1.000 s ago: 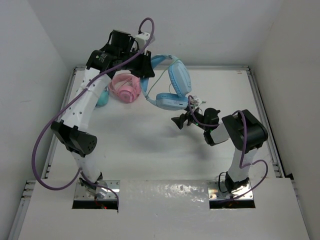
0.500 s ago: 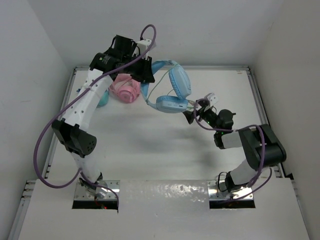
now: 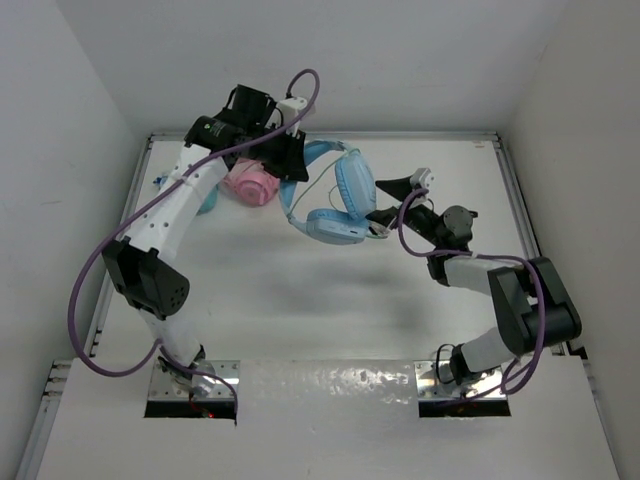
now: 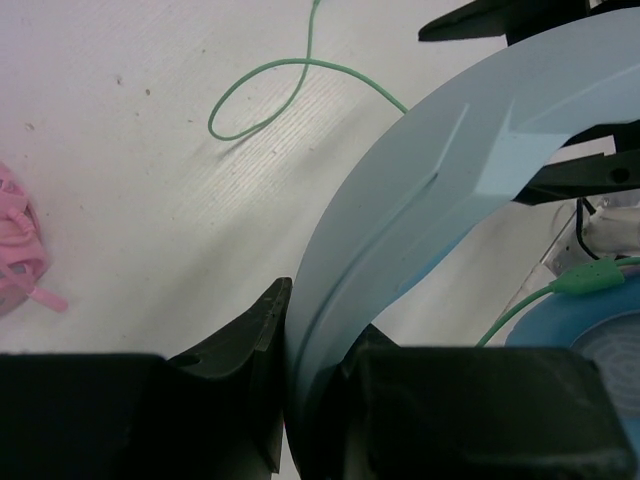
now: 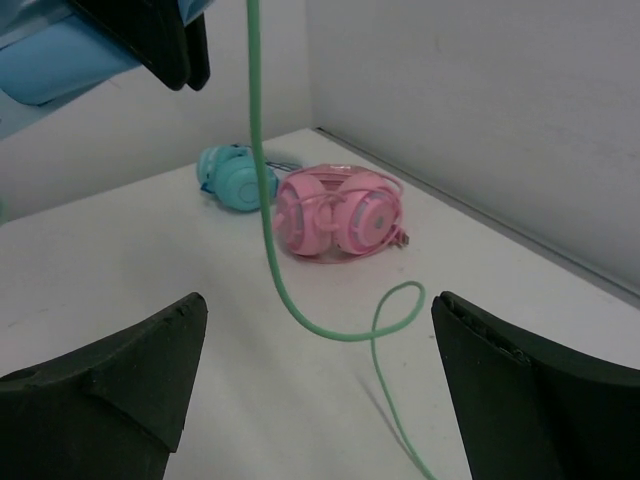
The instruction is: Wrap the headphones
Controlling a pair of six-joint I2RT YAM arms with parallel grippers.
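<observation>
At the far left, the teal headphones (image 3: 203,196) and the pink headphones (image 3: 250,182) are lying on the tabletop (image 3: 300,300) near the back wall. The left end effector (image 3: 287,152) is clenching the headband of the headphones (image 3: 345,195), holding them aloft over the middle. Their green cable (image 5: 262,200) is dangling between the spread, empty fingers of the right end effector (image 5: 320,380). That end effector should probably be pinching the cable low, then winding it around the earcups under gentle tension. Open room is lying toward the bases, while the right wall is crowding that arm.
</observation>
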